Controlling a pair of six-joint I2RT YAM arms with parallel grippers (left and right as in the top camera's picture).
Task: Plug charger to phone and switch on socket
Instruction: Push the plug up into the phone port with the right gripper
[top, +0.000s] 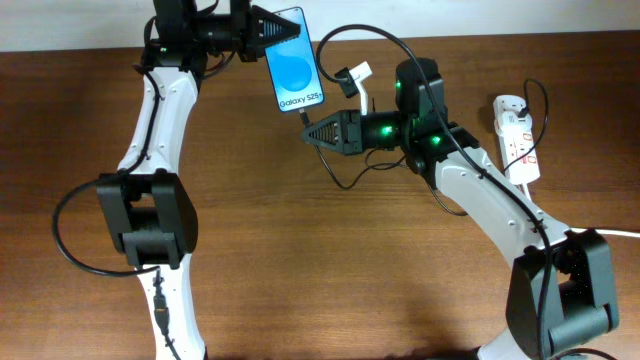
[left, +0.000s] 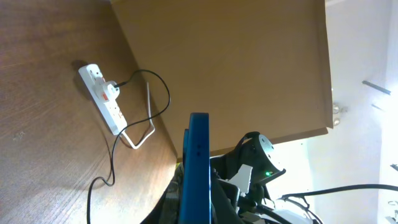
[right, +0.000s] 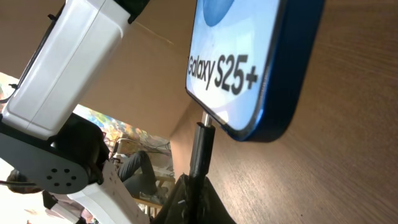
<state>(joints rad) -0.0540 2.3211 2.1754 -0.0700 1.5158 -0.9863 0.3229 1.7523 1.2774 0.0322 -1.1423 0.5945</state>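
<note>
Overhead: even, moderately bright room light falls on my table (top: 330, 290), with soft shadows beneath both arms. Left wrist: the background at right is overexposed to white. Right wrist: the phone (right: 249, 56) screen glows, its text sharp; the lower-left background is soft.

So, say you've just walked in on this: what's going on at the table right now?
The left gripper holds the phone up, its screen lit. The right gripper grips the charger by its plug and has the tip at the port in the phone's bottom edge. Whether it is fully seated is unclear. The socket lies on the right arm's side, with neither gripper near it.
</note>
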